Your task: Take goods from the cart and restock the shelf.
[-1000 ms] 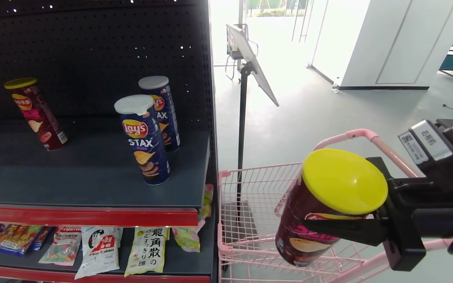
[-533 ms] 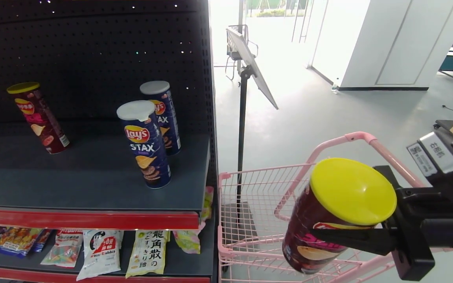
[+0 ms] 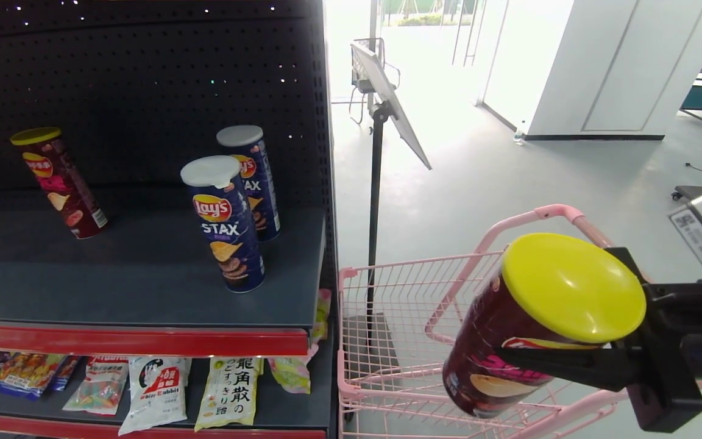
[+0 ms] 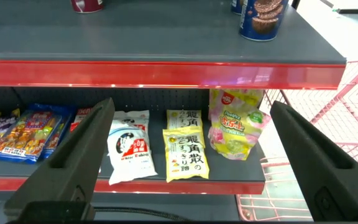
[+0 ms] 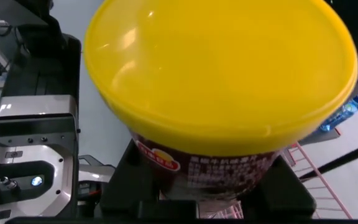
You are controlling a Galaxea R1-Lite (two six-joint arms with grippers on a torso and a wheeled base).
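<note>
My right gripper (image 3: 564,360) is shut on a dark red chip can with a yellow lid (image 3: 528,323), held tilted above the pink wire cart (image 3: 400,341). The right wrist view has that can (image 5: 222,93) close up, lid toward the camera. On the dark shelf board (image 3: 131,280) stand two blue chip cans (image 3: 223,222) (image 3: 252,180) and, far left, another dark red can (image 3: 58,183). My left gripper (image 4: 191,168) is open in front of the lower shelf, its fingers (image 4: 73,162) spread wide with nothing between them.
The lower shelf holds snack bags (image 3: 150,390) (image 4: 185,152). A red rail (image 3: 138,335) edges the upper board. A sign stand on a black pole (image 3: 378,183) rises beside the shelf, behind the cart. Open grey floor lies to the right.
The head view shifted slightly a second ago. My right gripper has carried the red can a little to the right and slightly up above the cart.
</note>
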